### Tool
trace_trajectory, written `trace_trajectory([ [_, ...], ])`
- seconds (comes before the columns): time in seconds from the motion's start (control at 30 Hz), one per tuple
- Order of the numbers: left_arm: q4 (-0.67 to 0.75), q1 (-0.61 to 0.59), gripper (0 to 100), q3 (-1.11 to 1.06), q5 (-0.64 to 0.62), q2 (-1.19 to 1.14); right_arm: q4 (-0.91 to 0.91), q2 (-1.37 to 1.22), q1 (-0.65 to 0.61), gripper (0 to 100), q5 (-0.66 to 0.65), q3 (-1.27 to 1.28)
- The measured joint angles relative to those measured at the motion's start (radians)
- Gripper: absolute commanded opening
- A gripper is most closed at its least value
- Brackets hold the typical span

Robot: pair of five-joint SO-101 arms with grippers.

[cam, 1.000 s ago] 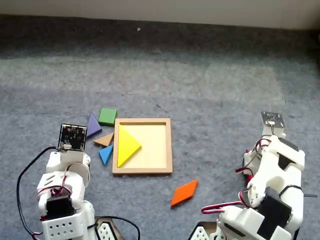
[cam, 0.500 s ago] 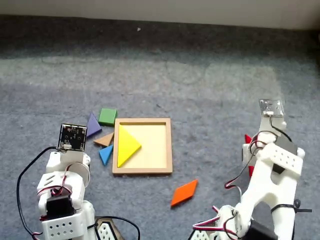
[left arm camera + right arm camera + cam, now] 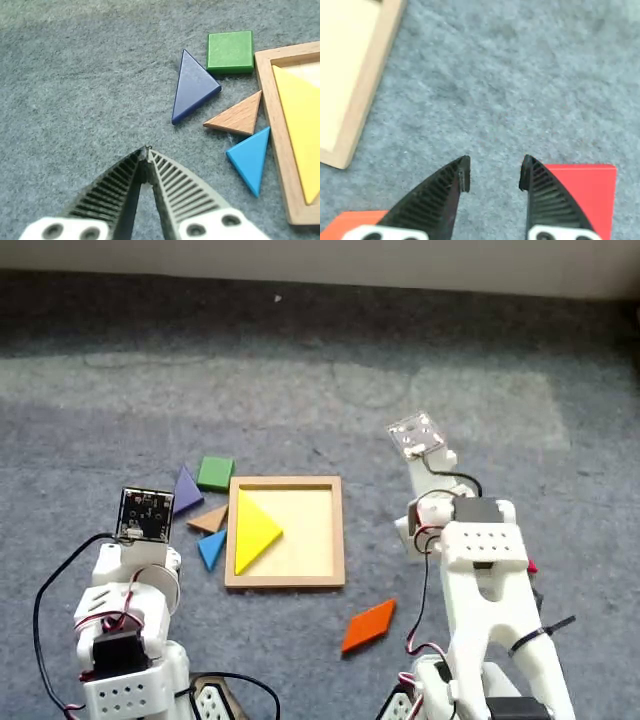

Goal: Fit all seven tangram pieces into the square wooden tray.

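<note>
Here the left claw (image 3: 147, 151) is pressed together; the right claw (image 3: 493, 175) is spread; the orange piece (image 3: 369, 625) lies at five o'clock from the tray (image 3: 339, 530).

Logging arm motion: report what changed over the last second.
The right arm swung from the table's right edge toward the wooden tray; its open hand holds nothing. The left arm, the yellow triangle and the orange piece stayed put.

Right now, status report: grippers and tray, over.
Left gripper shut, empty, near the purple triangle. Right gripper open, empty, beside the red piece. Tray holds only the yellow triangle. Nothing in the way.
</note>
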State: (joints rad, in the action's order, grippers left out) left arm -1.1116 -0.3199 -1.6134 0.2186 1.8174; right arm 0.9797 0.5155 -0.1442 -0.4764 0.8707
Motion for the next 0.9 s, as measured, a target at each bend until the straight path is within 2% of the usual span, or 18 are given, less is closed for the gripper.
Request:
trace_trajectory([
  [0.13, 0.0, 0.0, 1, 0.0, 0.0, 0.0, 0.0, 0.0, 0.014, 15.7, 0.032, 0.0],
  [0.3, 0.0, 0.0, 1, 0.0, 0.0, 0.0, 0.0, 0.0, 0.163, 17.6, 0.038, 0.0],
  [0.53, 0.0, 0.0, 1, 0.0, 0.0, 0.0, 0.0, 0.0, 0.333, 41.5, 0.041, 0.0],
  [0.9, 0.0, 0.0, 1, 0.0, 0.0, 0.0, 0.0, 0.0, 0.361, 41.8, 0.043, 0.0],
])
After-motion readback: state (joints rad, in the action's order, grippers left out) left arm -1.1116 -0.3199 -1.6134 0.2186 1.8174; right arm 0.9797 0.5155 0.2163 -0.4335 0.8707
